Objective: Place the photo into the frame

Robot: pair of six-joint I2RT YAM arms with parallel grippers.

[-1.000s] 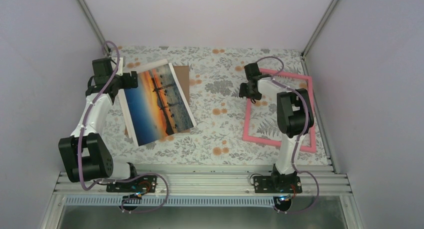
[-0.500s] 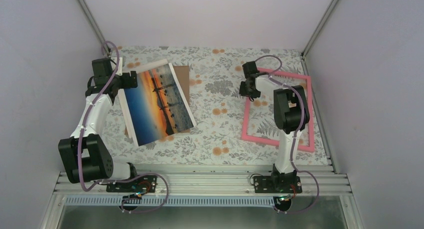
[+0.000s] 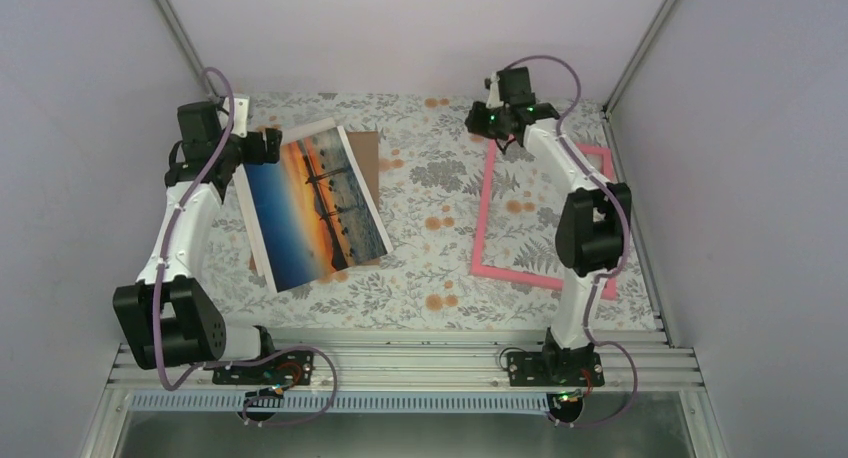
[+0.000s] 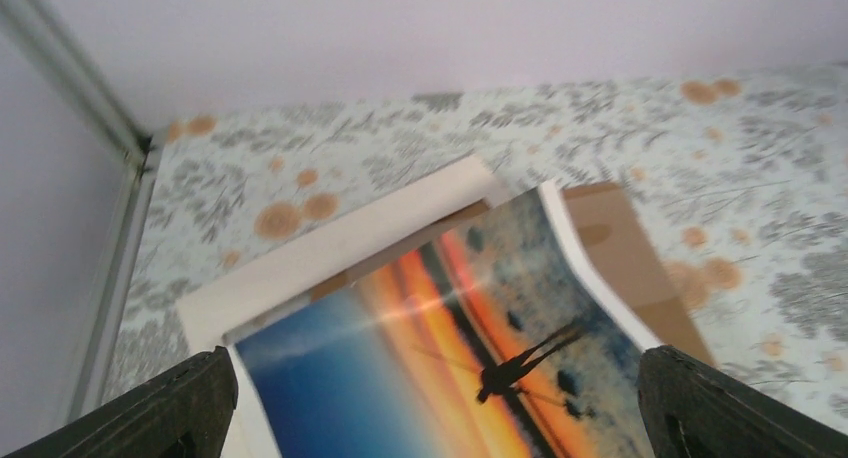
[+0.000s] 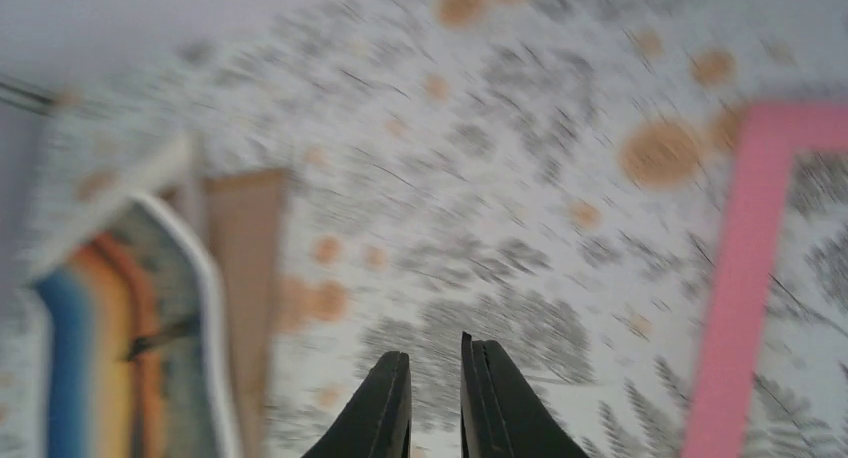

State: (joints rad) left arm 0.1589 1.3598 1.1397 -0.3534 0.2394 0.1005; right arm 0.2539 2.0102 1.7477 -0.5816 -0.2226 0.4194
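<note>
The photo, a sunset print with a white border, lies face up on the left over a brown cardboard board. My left gripper hovers at its far left corner. In the left wrist view it is open, with the photo spanning the gap between the wide-apart fingers and not gripped. The pink frame lies flat on the right. My right gripper is raised above its far left corner. Its jaws are nearly closed and empty. The frame shows to their right.
The floral table cover lies between photo and frame. Purple walls and metal posts close in the back and sides. The cardboard board sticks out past the photo's right edge. The right wrist view is blurred.
My right arm has swung up and back from the frame's left side to its far corner. The frame has slid left and turned a little. My left gripper has shifted slightly back.
</note>
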